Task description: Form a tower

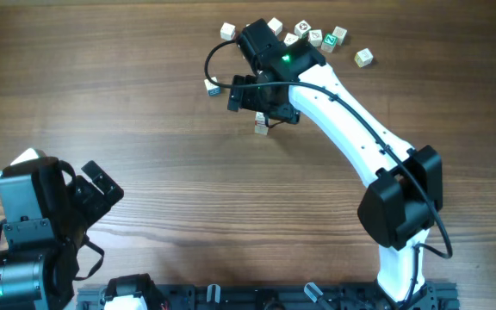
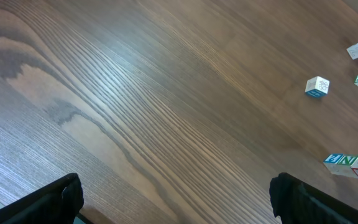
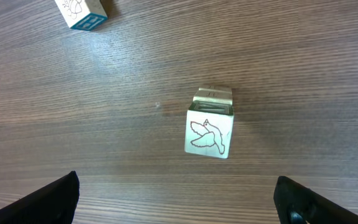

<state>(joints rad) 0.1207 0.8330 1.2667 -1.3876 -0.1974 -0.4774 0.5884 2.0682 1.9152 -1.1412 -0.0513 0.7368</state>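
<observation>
The tower [image 3: 209, 129] is a narrow stack of small pale wooden cubes, seen from above in the right wrist view with a bird drawing on its top face. My right gripper [image 3: 178, 194] hangs open above it, fingers wide on either side and touching nothing. From overhead, the tower [image 1: 262, 124] peeks out from under the right gripper [image 1: 260, 107]. The left wrist view shows the tower [image 2: 352, 167] far off, with blue, green and red marks on its cubes. My left gripper [image 2: 178, 194] is open and empty over bare wood; overhead it [image 1: 100, 193] sits at the near left.
A lone blue-marked cube [image 1: 213, 87] lies just left of the tower, also visible as the blue-marked cube [image 3: 82, 12]. Several loose cubes [image 1: 317, 38] are scattered along the far edge, one cube [image 1: 364, 58] furthest right. The right arm [image 1: 351, 129] stretches diagonally across the table.
</observation>
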